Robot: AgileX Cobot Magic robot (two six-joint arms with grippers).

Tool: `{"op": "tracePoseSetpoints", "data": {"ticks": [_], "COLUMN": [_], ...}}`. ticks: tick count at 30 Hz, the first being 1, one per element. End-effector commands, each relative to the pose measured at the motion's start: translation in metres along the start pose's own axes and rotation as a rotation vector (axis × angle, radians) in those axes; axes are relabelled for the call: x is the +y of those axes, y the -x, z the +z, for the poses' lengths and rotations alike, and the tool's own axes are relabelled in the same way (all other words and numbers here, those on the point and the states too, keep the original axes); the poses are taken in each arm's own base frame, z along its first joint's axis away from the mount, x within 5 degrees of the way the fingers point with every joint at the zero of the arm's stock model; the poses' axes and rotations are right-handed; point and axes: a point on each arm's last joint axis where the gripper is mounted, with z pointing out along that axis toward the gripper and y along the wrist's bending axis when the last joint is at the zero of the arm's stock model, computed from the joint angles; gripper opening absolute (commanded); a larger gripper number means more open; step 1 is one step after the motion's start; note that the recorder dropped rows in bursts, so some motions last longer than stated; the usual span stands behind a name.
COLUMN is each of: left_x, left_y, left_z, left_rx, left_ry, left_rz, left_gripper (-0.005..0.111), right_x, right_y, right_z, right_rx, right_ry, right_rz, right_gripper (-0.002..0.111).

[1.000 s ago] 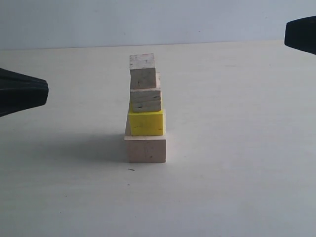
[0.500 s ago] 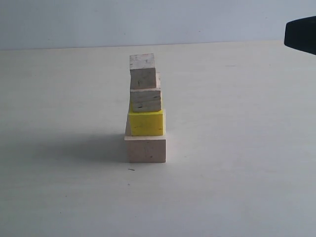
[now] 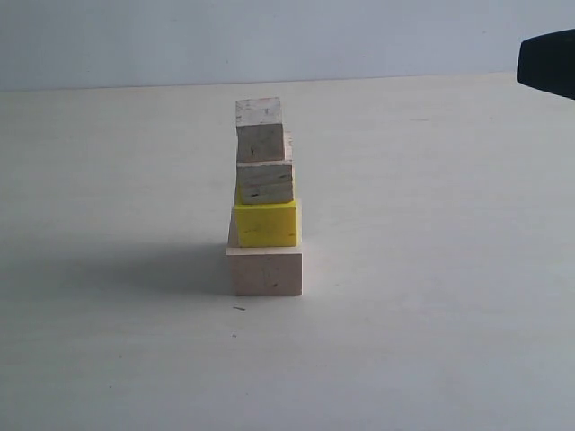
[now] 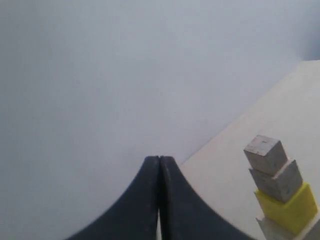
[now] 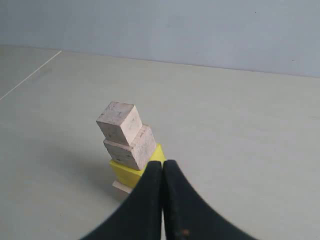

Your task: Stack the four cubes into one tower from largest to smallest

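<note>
A pale pinkish wooden cube, the largest of the four, sits on the pale cream desk near the middle of the exterior view. On it rests a bright yellow cube, then a tan cube of layered wood, and on top the smallest, a greyish-beige cube. The tower stands upright, each block touching the one beneath. The blocks are not squarely aligned: the upper two are turned a little against the lower two. A soft shadow lies on the desk to the left of the column. The left pincer, black and tapered, has its two fingers pressed together with nothing between them; it is apart from the tower, with a plain grey wall behind it. The right pincer is likewise closed tight on nothing, its tips overlapping the yellow cube in the right wrist view. A black part of the right arm shows at the exterior view's upper right edge, well apart from the tower.
</note>
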Motion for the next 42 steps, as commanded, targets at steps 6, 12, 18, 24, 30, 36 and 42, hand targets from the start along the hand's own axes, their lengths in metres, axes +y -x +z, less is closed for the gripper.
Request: {"op": "tracePoseSetpoints", "data": {"ticks": [6,12,18,24,30,36,42], "left_x": [0.013,0.022,0.006,-0.026,-0.042,-0.047,-0.046], "left_y": [0.002,-0.02,-0.067,-0.141,-0.182,-0.196,-0.195], "left_z": [-0.001,-0.008,-0.026,-0.019,-0.011,-0.009,-0.008], "left_rx": [-0.036,0.164,0.196,0.248,0.346,0.358,0.336], "left_ry": [0.155,0.306,0.501,0.529,0.511,0.513,0.519], "left_rz": [-0.006,-0.247,-0.569,-0.608,-0.653,-0.66,-0.661], "left_gripper": [0.0,0.0,0.0,0.0,0.0,0.0,0.0], "right_x": [-0.001,-0.001,-0.001,-0.001,-0.001,-0.001,-0.001], "right_y": [-0.001,-0.001,-0.001,-0.001,-0.001,-0.001,-0.001], "right_z": [-0.001,-0.001,-0.001,-0.001,-0.001,-0.001,-0.001], "right_rx": [-0.005,-0.005,-0.005,-0.005,-0.005,-0.005,-0.005], "right_ry": [-0.003,-0.003,-0.003,-0.003,-0.003,-0.003,-0.003], "right_rz": [-0.004,-0.004,-0.004,-0.004,-0.004,-0.004,-0.004], "right_gripper": [0.0,0.0,0.0,0.0,0.0,0.0,0.0]}}
